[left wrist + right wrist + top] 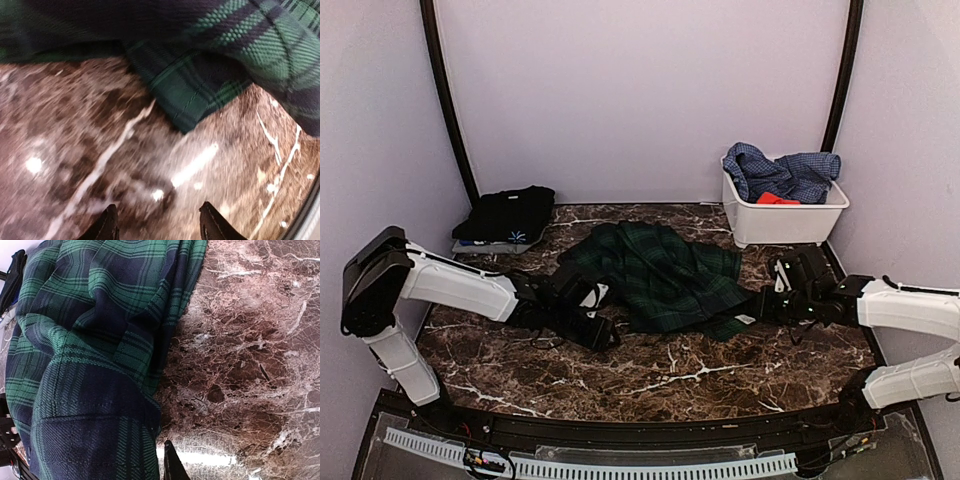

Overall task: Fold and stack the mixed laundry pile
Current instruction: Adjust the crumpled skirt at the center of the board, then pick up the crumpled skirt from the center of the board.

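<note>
The plaid (655,275) is lying crumpled mid-tabletop (670,385), flanked by both arms, apparently for spreading before a fold. The left tool (157,225) is hovering open beside its hem, gripping nothing. The right tool (765,303) is pinching the opposite corner. A black garment (507,212) is sitting folded back-left, while the checked shirt (790,170) and red piece (775,198) are waiting in the bin (790,225). The plaid's white tag (745,318) is showing, unreadable.

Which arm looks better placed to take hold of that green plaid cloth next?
Probably the left. The right gripper already holds the plaid garment's edge. The left gripper is open over bare table, the cloth's corner ahead of it.
</note>
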`<action>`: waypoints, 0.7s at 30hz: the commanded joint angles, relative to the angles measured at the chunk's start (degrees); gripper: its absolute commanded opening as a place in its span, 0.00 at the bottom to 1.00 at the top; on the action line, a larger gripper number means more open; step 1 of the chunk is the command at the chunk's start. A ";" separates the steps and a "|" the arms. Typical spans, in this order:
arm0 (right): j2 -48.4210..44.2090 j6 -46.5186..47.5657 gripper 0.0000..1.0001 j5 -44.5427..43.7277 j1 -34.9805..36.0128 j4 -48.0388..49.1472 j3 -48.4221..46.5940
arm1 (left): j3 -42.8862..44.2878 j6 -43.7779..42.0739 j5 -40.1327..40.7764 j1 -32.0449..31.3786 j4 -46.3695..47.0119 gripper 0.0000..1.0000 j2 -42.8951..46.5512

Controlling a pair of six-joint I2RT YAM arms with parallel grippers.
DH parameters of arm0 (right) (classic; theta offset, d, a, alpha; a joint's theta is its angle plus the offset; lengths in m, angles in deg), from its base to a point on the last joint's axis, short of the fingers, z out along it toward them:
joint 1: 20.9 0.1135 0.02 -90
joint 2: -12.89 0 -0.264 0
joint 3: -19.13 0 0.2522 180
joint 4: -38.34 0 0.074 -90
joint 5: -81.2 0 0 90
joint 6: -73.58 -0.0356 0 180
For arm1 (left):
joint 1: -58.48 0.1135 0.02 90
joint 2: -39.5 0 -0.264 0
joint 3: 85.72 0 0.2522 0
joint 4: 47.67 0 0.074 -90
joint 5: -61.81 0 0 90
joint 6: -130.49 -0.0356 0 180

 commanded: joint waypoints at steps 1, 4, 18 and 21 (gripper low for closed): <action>-0.46 1.23 0.08 -0.64 -0.27 1.95 -0.85 | 1.19 0.00 3.83 -2.86 14.55 0.55 -5.87; -0.32 1.78 0.06 -0.30 -0.27 2.09 -1.44 | 3.70 0.36 5.20 -3.34 17.39 0.58 -10.88; -5.22 7.54 0.00 -3.96 -0.67 -4.63 -9.29 | 6.16 -1.91 17.14 -3.42 12.40 0.00 -4.12; -7.05 11.34 0.00 -5.32 -0.86 -6.89 -13.64 | 7.08 -2.67 17.85 -3.30 3.55 0.00 8.08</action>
